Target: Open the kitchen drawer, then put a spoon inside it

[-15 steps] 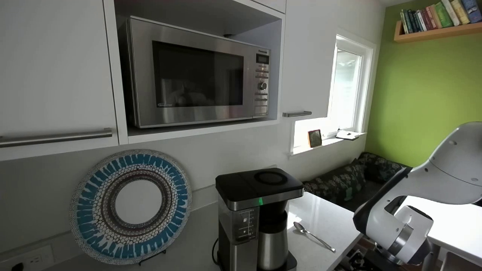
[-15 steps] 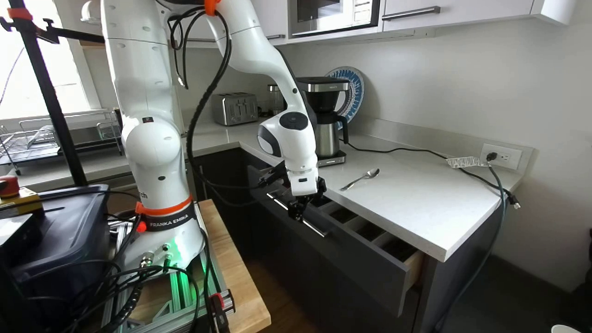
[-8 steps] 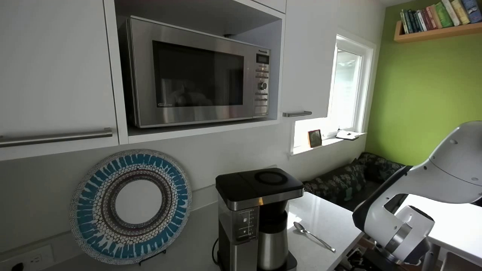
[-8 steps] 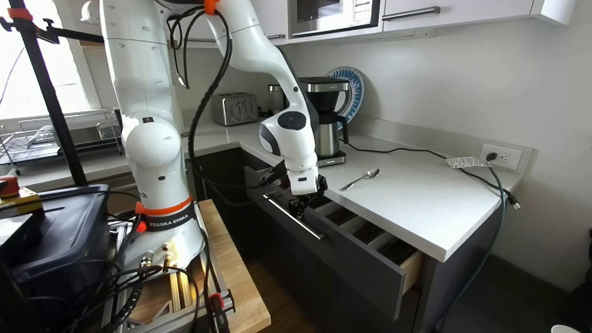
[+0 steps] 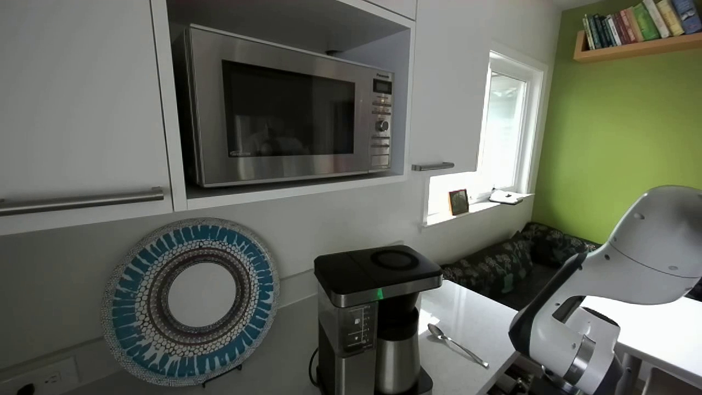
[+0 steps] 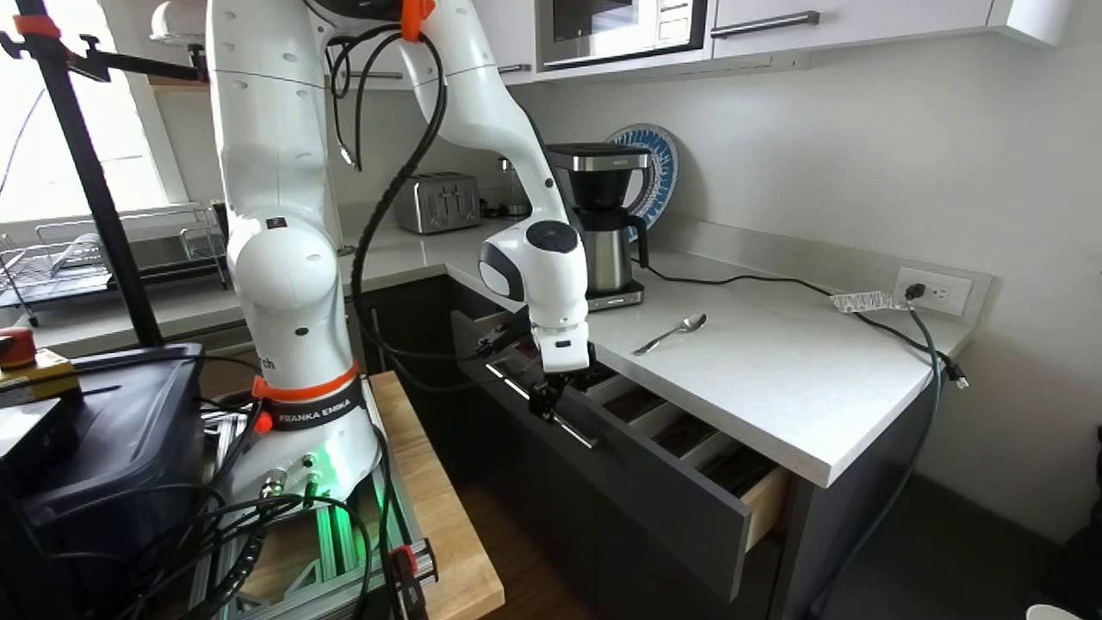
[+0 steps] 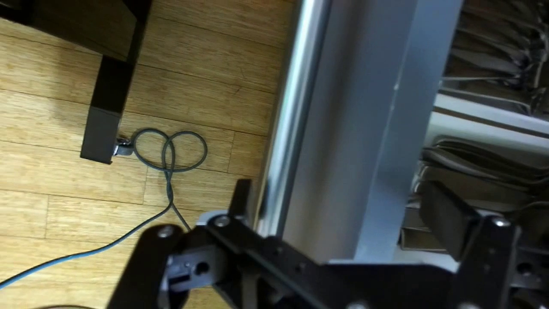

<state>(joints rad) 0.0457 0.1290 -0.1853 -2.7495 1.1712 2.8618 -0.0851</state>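
The kitchen drawer (image 6: 654, 491) stands open, the gripper (image 7: 343, 207) straddling its front panel (image 7: 343, 141) with jaws apart, while the spoon (image 6: 671, 334), yet to be placed inside, lies on the worktop (image 6: 792, 379).

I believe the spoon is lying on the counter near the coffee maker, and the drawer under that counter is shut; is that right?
Not quite: the drawer is open, as an exterior view and the wrist view show; the spoon does lie on the counter near the coffee maker.
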